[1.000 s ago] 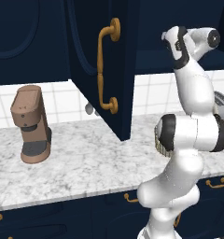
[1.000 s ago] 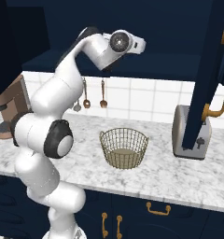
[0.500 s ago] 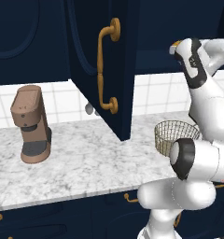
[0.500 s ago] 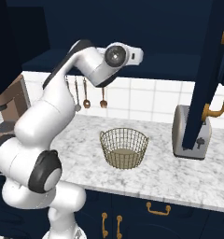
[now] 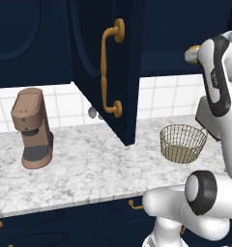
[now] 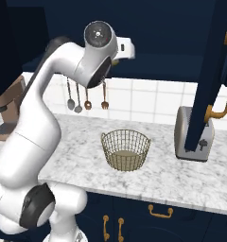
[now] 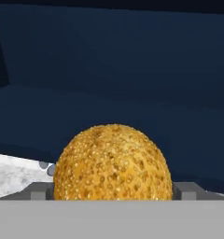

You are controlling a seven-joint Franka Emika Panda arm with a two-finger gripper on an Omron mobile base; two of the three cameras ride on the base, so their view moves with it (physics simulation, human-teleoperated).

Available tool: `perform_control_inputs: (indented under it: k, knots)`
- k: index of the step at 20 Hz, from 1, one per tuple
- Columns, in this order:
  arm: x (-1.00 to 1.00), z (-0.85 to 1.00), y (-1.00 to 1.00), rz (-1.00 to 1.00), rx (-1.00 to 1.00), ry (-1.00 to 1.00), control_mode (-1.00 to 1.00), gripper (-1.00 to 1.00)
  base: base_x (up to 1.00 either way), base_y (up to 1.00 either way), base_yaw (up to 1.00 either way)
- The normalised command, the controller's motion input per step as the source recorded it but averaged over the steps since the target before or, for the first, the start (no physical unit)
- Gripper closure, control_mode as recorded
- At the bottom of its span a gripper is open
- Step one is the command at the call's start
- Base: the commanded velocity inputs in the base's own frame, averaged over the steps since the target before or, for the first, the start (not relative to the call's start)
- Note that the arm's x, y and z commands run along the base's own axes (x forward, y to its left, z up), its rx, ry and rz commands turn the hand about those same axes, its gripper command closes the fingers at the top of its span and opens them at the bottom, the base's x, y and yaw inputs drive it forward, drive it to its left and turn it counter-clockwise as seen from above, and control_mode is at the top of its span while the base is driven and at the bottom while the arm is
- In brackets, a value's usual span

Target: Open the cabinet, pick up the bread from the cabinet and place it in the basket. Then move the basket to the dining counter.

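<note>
Claw wide apart round bread, already clamped; carrying it out of cabinet.

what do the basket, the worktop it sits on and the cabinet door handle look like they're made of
Basket: thin gold-tan wire mesh, see-through. Worktop: white-grey veined marble or a lookalike, smooth. Cabinet door handle: brass-coloured metal, smooth and faintly shiny.

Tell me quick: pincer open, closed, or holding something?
Pincer: holding something, fingertips either side of the bread, closed on it.
</note>
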Motion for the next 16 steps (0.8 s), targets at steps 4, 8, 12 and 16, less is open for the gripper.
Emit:
perform_control_inputs:
  k: [4, 8, 12, 16]
  knots:
    - [-0.93, -0.64, 0.04, 0.01, -0.13, 0.17, -1.0, 1.0, 0.0, 0.0, 0.0]
    - [-0.44, -1.0, 0.0, 0.0, -0.12, 0.25, -1.0, 1.0, 0.0, 0.0, 0.0]
    - [-0.28, -1.0, -0.03, 0.0, -0.05, 0.24, -1.0, 1.0, 0.0, 0.0, 0.0]
    - [0.01, -1.0, -0.03, 0.0, -0.04, 0.23, -1.0, 1.0, 0.0, 0.0, 0.0]
